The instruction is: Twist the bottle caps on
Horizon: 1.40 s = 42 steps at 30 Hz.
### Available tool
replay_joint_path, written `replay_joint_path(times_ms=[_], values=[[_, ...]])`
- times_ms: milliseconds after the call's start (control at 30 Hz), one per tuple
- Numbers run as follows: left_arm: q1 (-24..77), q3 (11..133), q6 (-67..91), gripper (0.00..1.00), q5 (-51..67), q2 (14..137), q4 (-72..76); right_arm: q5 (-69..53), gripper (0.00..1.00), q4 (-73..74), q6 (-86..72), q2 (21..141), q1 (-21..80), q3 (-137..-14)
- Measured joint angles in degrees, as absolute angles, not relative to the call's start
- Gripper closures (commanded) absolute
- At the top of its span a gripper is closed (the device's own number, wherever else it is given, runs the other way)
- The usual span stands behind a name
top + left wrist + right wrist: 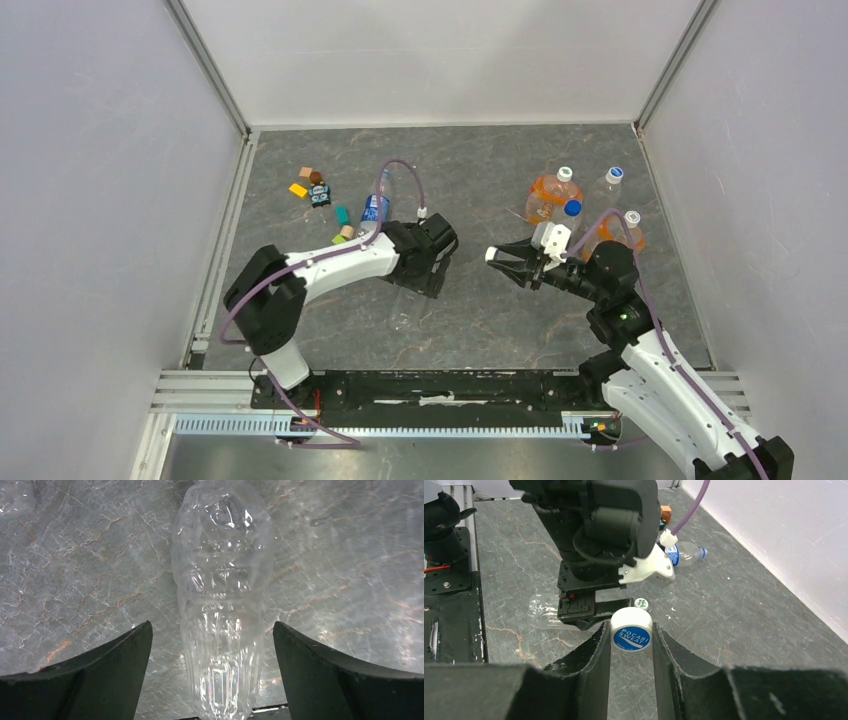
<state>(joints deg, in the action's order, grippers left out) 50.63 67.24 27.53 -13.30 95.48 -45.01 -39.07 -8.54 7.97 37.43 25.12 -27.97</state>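
The lying bottle (220, 580) is being straddled lengthwise by the spread left gripper (212, 627), a cap (631, 635) being pinched by the right gripper (498, 258).

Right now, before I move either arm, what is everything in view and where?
Unlabelled bottle: one, clear, lying between the fingers of the left pincer.
Labelled bottle: one, clear with blue band, lying far left of centre.
Held white cap: one, blue print, in the right pincer.
Loose white cap: one, on the table beside the left pincer.
Orange-liquid bottles: two, white-capped, upright far right.
Blue cap: one, between them.
Third clear bottle: one, upright behind them.
Toys: several small, mixed colours, far left.
Left pincer: one, black, open.
Right pincer: one, black, shut on the cap.
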Motion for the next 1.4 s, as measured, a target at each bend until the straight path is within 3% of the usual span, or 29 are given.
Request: replay_joint_path(times_ms=[300,600,833,1033,1400], values=[[50.7,69.0,26.9,0.32,-14.7,104.2,-45.1,-38.5,1.0,-8.2,8.1,36.8,25.1,-28.0],[51.1,66.8,25.2,0.51,-14.2,101.4,-42.0,-38.3,1.0,-7.2,8.4,35.9,25.1,-28.0],[51.5,61.0,20.9,0.56,-11.8,88.1,-37.9,-37.6,1.0,-2.9,8.8,36.0,25.1,-29.7],[51.5,57.5,14.6,0.73,-11.8,71.9,-32.8,-37.0,1.0,2.6,9.6,36.8,25.1,-34.8],[51.5,51.0,-4.3,0.72,-8.8,52.0,-17.3,-36.8,1.0,15.5,13.7,41.1,25.1,-45.8]])
